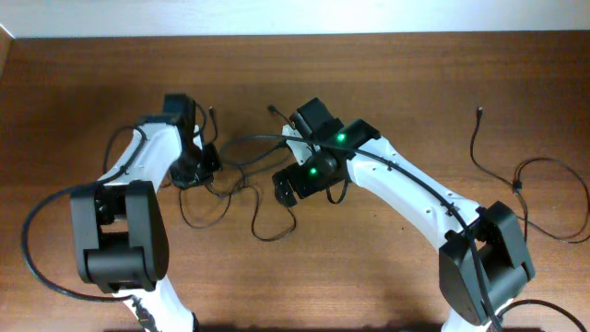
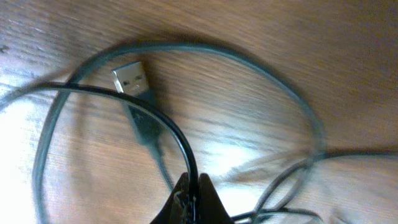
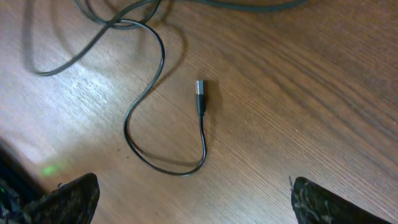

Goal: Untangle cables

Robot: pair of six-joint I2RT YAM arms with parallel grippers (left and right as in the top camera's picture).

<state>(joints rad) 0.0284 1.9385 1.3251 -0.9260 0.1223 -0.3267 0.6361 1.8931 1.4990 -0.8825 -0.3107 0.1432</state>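
A tangle of thin black cables point(image 1: 249, 139) lies on the wooden table between my two arms. My left gripper point(image 1: 205, 171) sits at the tangle's left side. In the left wrist view it point(image 2: 193, 196) is shut on a black cable point(image 2: 188, 158), which crosses a grey cable with a USB plug point(image 2: 130, 78). My right gripper point(image 1: 290, 189) hovers over the tangle's right side. In the right wrist view it point(image 3: 196, 202) is open and empty above a looped cable end with a small plug point(image 3: 200, 96).
A separate thin black cable point(image 1: 473, 148) lies spread out at the table's right side. The thick black robot cables run along both arms. The table's far edge meets a white wall at the top.
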